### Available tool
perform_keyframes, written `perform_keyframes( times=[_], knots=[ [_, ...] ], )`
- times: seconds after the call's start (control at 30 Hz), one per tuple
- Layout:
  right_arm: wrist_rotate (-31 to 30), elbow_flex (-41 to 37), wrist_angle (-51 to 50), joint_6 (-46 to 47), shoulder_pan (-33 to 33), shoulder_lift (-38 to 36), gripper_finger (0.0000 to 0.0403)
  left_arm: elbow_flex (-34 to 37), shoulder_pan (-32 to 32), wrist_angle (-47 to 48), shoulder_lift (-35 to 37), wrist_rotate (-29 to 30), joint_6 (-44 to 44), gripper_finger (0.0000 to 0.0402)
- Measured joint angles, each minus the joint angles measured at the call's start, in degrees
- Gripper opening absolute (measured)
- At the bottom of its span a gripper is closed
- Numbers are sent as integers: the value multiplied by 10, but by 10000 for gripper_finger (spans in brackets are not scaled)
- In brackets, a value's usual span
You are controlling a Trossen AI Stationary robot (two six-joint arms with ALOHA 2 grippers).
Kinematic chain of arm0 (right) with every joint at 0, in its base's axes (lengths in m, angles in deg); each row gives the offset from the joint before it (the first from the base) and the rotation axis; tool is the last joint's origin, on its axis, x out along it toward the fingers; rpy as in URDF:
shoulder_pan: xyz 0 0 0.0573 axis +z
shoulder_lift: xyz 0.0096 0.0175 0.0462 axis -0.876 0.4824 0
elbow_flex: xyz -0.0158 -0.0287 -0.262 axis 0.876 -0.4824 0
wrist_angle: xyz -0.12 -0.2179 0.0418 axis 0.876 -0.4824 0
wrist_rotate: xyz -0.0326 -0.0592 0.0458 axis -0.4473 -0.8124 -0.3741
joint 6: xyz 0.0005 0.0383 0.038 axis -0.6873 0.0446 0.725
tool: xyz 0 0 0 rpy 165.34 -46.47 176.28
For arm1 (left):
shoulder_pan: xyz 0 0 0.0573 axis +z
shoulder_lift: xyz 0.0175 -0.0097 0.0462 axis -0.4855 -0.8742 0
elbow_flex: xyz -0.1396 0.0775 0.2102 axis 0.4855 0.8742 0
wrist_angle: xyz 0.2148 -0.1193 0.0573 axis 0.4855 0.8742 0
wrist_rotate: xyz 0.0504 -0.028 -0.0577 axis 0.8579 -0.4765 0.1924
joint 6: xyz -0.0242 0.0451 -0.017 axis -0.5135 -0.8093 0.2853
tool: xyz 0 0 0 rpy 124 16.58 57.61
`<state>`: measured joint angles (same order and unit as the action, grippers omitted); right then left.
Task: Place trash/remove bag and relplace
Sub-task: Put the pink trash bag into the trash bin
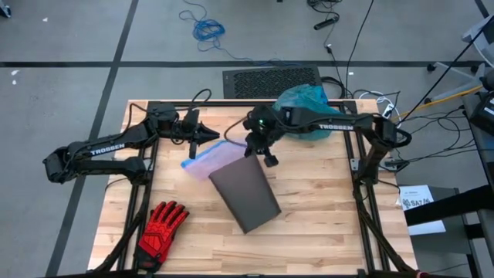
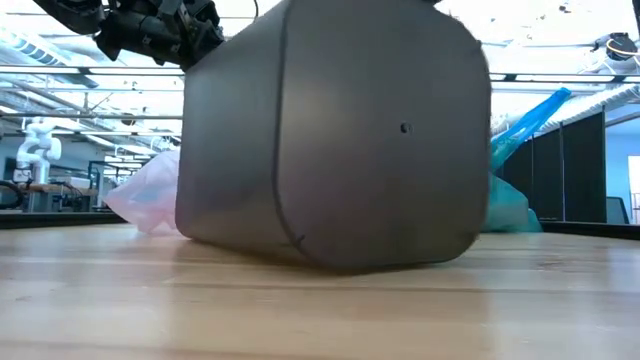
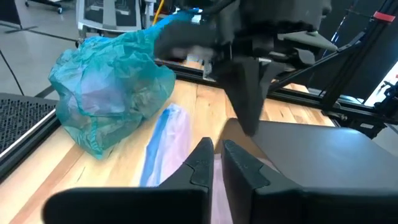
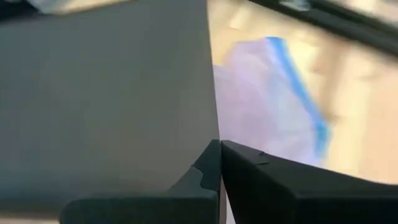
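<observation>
Tipped grey bin [image 1: 245, 194]; lilac bag [image 1: 207, 159] is flimsy, slippery; pinch its blue rim. Both grippers' jaws closed, the right holding the bin's rim, the left nothing visible.

Robotics lab, wooden table [image 1: 309, 232] on grey concrete floor [image 1: 62, 93], loose cables [image 1: 207, 29], ceiling strip lights, black partitions [image 2: 575, 170], a white robot arm [image 2: 36, 145] in the background

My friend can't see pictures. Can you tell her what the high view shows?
A grey bin lies tipped over on a wooden table, both grippers at its mouth beside a lilac bag. A teal bag sits at the back, a red glove in front.
</observation>
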<state>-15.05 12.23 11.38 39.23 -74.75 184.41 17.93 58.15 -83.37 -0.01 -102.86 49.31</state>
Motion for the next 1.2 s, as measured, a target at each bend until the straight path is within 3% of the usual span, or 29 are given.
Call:
perform_keyframes(
  times=[0.17,0.3,0.5,0.63,0.73,0.87,1.0,1.2],
  knots=[
    [-115,-2,12,-28,33,-30,1,0,0,-1,0,0,0,3],
    [-118,-3,11,-29,50,-43,1,0,0,-2,0,0,0,3],
    [-179,-3,16,-40,79,-63,1,0,0,-6,0,0,0,2],
    [-175,-3,16,15,66,-67,1,0,0,-6,0,0,1,2],
    [-128,-3,8,65,27,-67,3,0,0,-5,0,0,1,2],
    [17,-3,9,123,-44,-67,30,0,0,-5,0,0,1,2],
    [156,-2,15,143,-105,-64,85,0,0,-5,0,0,0,2],
    [218,-2,21,141,-134,-27,163,0,0,-4,0,0,-11,2]
  ],
)
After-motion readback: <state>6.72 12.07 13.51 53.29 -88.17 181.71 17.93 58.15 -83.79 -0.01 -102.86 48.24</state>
